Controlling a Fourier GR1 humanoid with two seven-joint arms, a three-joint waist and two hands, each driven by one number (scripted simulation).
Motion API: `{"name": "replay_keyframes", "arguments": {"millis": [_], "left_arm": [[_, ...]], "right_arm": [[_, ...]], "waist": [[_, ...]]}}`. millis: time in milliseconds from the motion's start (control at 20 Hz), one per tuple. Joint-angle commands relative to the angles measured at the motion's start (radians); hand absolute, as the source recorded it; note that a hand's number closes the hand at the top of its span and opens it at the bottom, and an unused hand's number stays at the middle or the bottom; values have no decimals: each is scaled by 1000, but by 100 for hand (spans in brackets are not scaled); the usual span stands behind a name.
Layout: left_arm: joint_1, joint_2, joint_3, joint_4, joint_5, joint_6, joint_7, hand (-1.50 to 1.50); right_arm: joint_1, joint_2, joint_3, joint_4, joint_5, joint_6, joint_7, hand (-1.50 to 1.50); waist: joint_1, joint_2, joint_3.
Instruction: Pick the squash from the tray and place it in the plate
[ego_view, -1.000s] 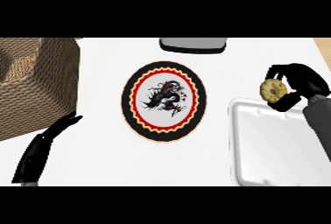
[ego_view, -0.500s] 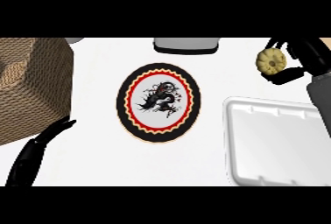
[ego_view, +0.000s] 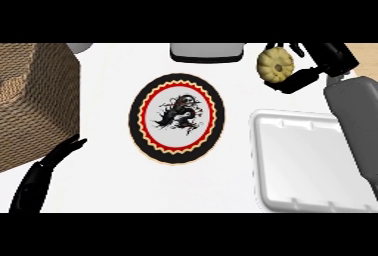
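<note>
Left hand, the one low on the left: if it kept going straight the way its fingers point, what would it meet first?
The left hand points up and to the right, toward the plate. Its rim looks like the first thing in that line, though the hand's height above the counter is unclear.

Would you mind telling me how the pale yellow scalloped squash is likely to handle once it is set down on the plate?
The pale yellow scalloped squash looks flattened and disc-like, so it would probably rest stably on a flat face. Set on its edge, as the right hand holds it, it might roll. The round black, red and cream patterned plate looks shallow, so its rim may hardly stop it.
</note>
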Motion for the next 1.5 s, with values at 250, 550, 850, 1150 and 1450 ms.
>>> {"name": "replay_keyframes", "arguments": {"millis": [250, 550, 850, 1150, 1450], "left_arm": [[-28, 30, 55, -7, -4, 0, -28, 0], [-55, 24, 57, 7, -9, -9, -31, 0], [-78, 2, 43, 9, -27, -7, -10, 0], [-83, -44, -1, 23, -75, 22, -24, 0], [-93, 5, 40, 20, -39, -27, -38, 0]], "right_arm": [[-17, 221, 105, -224, 12, 57, 306, 150], [-116, 346, 161, -71, 69, 63, 404, 150], [-145, 415, 269, 99, 77, -42, 424, 150], [-235, 417, 372, 282, -43, -75, 399, 150], [-180, 417, 459, 340, -257, -231, 527, -150]], "waist": [[3, -1, 4], [13, 5, 4], [24, 9, 4], [40, 12, 4], [68, 16, 4]]}}
